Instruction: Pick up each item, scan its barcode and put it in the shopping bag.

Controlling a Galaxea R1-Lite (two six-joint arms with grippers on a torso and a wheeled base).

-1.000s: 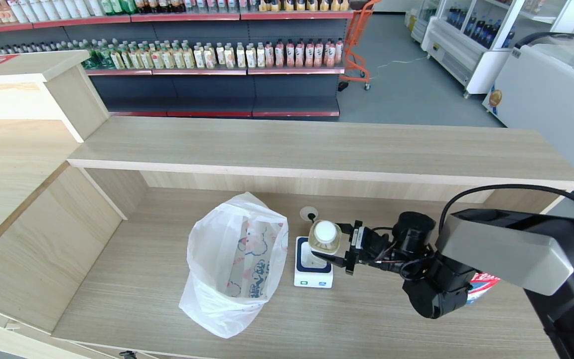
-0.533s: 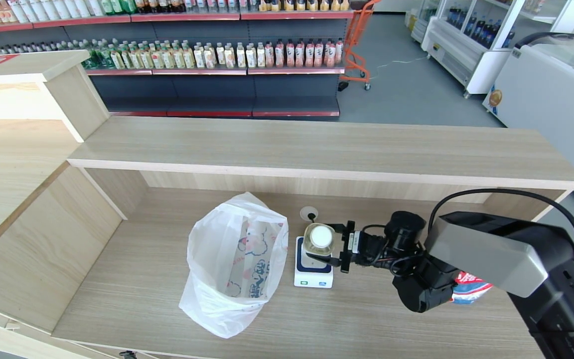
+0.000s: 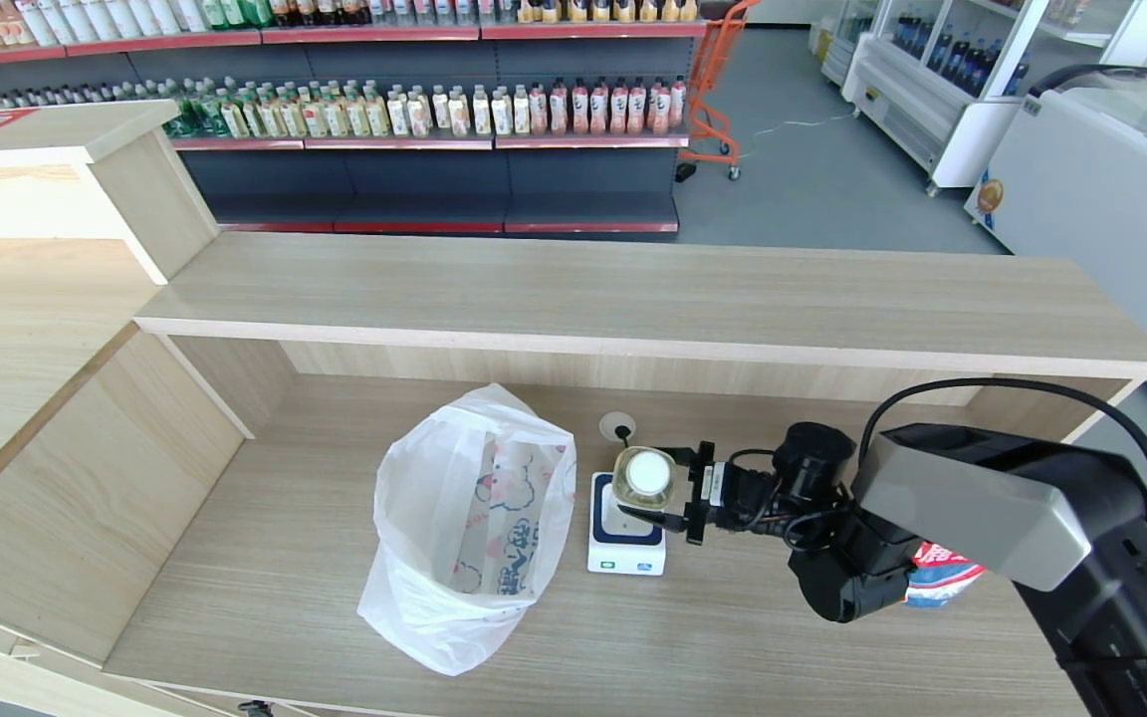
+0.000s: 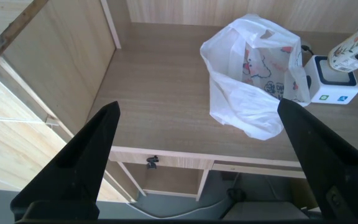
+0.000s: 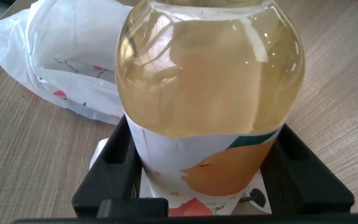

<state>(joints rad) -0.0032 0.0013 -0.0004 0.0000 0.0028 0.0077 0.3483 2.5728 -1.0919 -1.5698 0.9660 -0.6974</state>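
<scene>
- Holding pattern over the scanner (image 3: 625,554): across the last second the right gripper (image 3: 655,487) only made small moves with the bottle (image 3: 646,477).
- First the arm slid a little toward the shopping bag (image 3: 469,528), then eased back a touch. The bottle ended almost where it started, upright, white cap up, above the scanner's window.
- That slide uncovered more of the red and blue snack packet (image 3: 942,578) lying on the counter (image 3: 733,637) under the right arm.
- Right gripper was clamped on the bottle's lower body, one finger on each side. The right wrist view showed the bottle (image 5: 210,106) filling the gap between the fingers, label low, pale liquid above.
- Left gripper (image 4: 197,155) was spread wide with nothing in it, well apart from the bag (image 4: 247,81) and scanner (image 4: 334,92).
- Bag and scanner did not shift. Bag stood open just beside the scanner, its own print showing inside.
- My read: this was the scan step, jogging to get the barcode onto the window. Whether it read, I couldn't tell.
- Bagging was not yet done for this bottle, and the snack packet was still waiting.
</scene>
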